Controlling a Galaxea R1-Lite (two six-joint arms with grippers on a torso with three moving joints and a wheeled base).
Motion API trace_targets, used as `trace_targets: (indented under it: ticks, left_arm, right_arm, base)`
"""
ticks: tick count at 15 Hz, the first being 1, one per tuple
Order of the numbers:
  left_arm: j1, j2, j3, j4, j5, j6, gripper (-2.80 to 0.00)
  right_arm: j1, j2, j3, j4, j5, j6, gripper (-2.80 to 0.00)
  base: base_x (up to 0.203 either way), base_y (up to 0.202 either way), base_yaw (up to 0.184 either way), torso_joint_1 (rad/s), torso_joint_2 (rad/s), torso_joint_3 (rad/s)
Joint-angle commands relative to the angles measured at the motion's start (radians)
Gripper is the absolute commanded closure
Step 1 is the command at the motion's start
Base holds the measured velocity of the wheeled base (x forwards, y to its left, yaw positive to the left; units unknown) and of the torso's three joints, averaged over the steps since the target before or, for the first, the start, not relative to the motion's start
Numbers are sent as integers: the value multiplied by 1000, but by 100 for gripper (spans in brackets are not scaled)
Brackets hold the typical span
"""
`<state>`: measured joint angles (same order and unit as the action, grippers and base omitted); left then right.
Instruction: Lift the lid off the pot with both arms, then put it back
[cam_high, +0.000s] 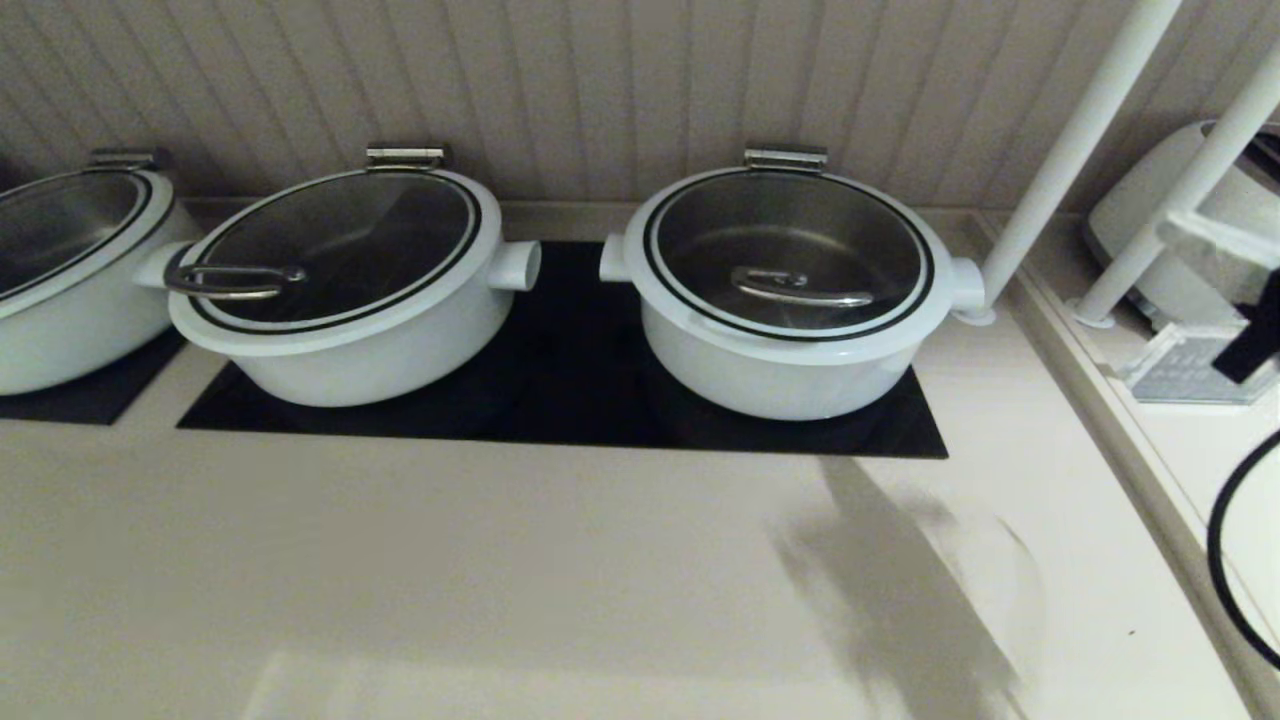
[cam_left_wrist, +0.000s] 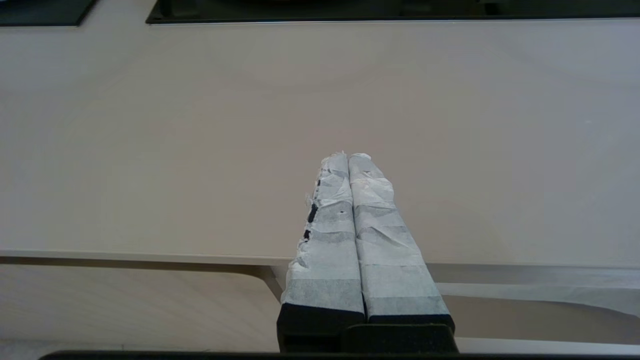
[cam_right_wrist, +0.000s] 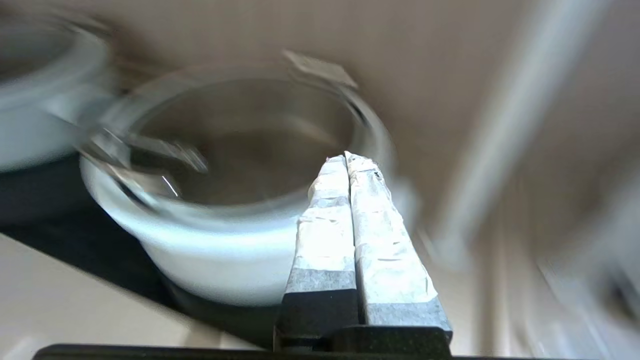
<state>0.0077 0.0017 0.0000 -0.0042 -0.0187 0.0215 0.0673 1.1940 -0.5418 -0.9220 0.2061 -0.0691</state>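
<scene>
The pot (cam_high: 790, 375) is the right-hand white one on the black panel. Its glass lid (cam_high: 800, 215) sits closed on it, with the curved steel bar handle (cam_high: 800, 288) near the middle and the hinge bracket (cam_high: 785, 158) at the back. My right gripper (cam_right_wrist: 346, 156) is shut and empty, in the air off the pot's front right. In that blurred view the pot (cam_right_wrist: 210, 255) and lid (cam_right_wrist: 240, 145) are apart from the fingertips. My left gripper (cam_left_wrist: 348, 157) is shut and empty over bare counter near its front edge. Only the right gripper shows in the head view, at the right edge.
A like pot (cam_high: 350, 340) with an oval loop handle stands left of it, and a third pot (cam_high: 60, 300) at the far left. Two slanting white poles (cam_high: 1070, 150) rise right of the pot. A white appliance (cam_high: 1180, 200) and a black cable (cam_high: 1225, 540) are at the right.
</scene>
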Motion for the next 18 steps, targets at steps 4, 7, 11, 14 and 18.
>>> trace_targets:
  ticks: [4, 7, 11, 14, 18]
  left_arm:
    - [1, 0, 0, 0, 0, 1, 0]
    - [0, 0, 0, 0, 0, 0, 0]
    - [0, 0, 0, 0, 0, 0, 0]
    - [0, 0, 0, 0, 0, 0, 0]
    - [0, 0, 0, 0, 0, 0, 0]
  right_arm:
    - [0, -318, 268, 144, -167, -10, 0]
    - [1, -469, 435, 231, -202, -25, 0]
    - [-36, -720, 528, 521, -207, -7, 0]
    - [-93, -926, 538, 858, -205, 0, 0]
    - [-81, -1075, 541, 927, -204, 35, 0]
  base:
    - [0, 0, 0, 0, 0, 0]
    - [0, 0, 0, 0, 0, 0]
    - [0, 0, 0, 0, 0, 0]
    - [0, 0, 0, 0, 0, 0]
    - [0, 0, 0, 0, 0, 0]
